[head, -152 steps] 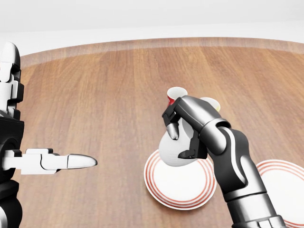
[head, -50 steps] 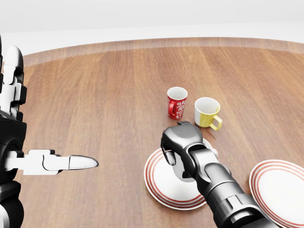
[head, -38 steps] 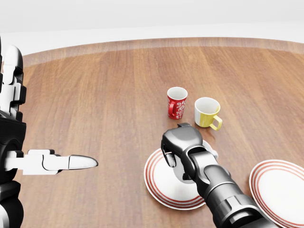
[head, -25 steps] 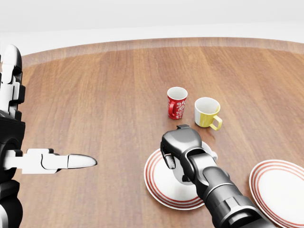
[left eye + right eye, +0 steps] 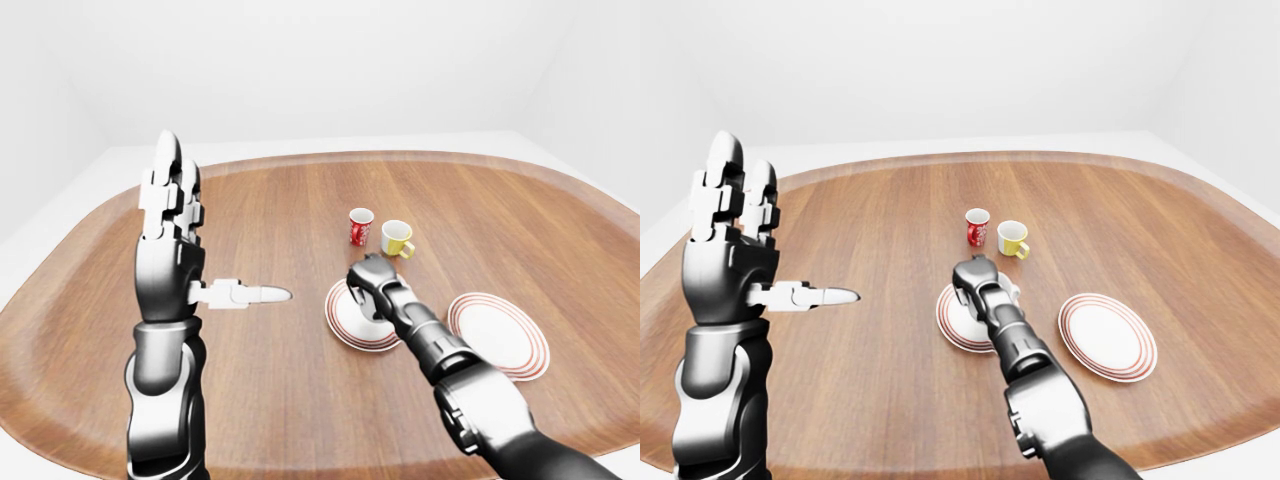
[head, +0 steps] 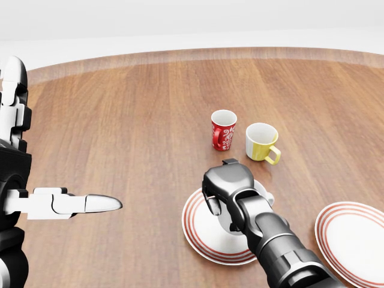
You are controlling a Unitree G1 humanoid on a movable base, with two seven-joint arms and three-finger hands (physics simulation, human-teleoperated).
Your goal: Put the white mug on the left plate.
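Note:
My right hand [image 6: 228, 193] rests low over the left plate [image 6: 195, 240], a white plate with red rings. Its dark fingers curl round the white mug [image 6: 264, 195]. The hand hides most of the mug, and only a white sliver of it shows at the hand's right side. The mug sits down on or just above the plate's white middle; I cannot tell whether it touches. At the left of the views my left hand [image 5: 190, 270] is raised and open, with its fingers up, its thumb pointing right and nothing in it.
A red patterned mug [image 6: 223, 130] and a yellow mug [image 6: 261, 142] stand upright just above the left plate. A second red-ringed plate [image 6: 354, 234] lies at the right. All of this sits on a rectangular wooden table [image 5: 250, 200] with a raised rim.
Three seconds ago my right hand held the white mug tilted above the plate. It has since come down onto the plate, and over the last second it has barely shifted. The left hand has stayed put.

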